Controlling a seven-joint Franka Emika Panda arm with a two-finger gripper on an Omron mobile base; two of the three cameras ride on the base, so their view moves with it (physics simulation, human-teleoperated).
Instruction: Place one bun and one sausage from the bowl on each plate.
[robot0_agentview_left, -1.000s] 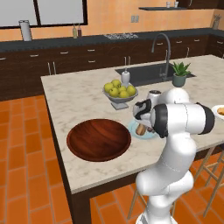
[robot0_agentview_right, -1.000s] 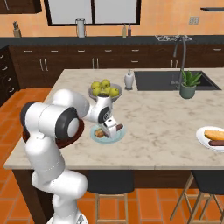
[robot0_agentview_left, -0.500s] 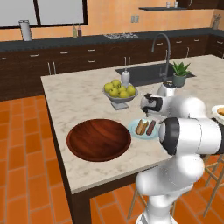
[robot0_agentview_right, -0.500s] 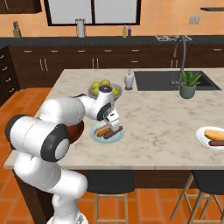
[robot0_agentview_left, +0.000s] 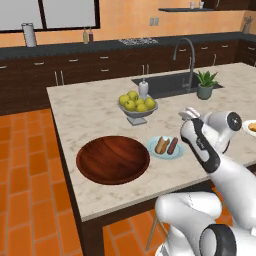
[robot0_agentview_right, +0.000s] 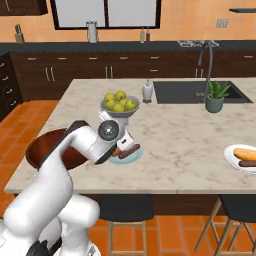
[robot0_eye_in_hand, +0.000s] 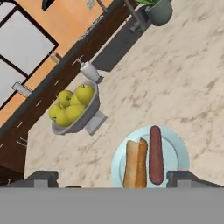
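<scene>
End effector (robot0_eye_in_hand: 112, 177) wide open, empty, above bun (robot0_eye_in_hand: 134, 162) and sausage (robot0_eye_in_hand: 155, 154) on pale blue plate (robot0_eye_in_hand: 178, 151).

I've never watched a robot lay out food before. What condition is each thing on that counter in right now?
Wooden bowl: empty.
Pale blue plate: holds one bun and one sausage, side by side.
White plate: holds a bun and a sausage.
Grey fruit bowl: full of yellow-green fruit.
Tool: open, holding nothing, above the blue plate.
</scene>
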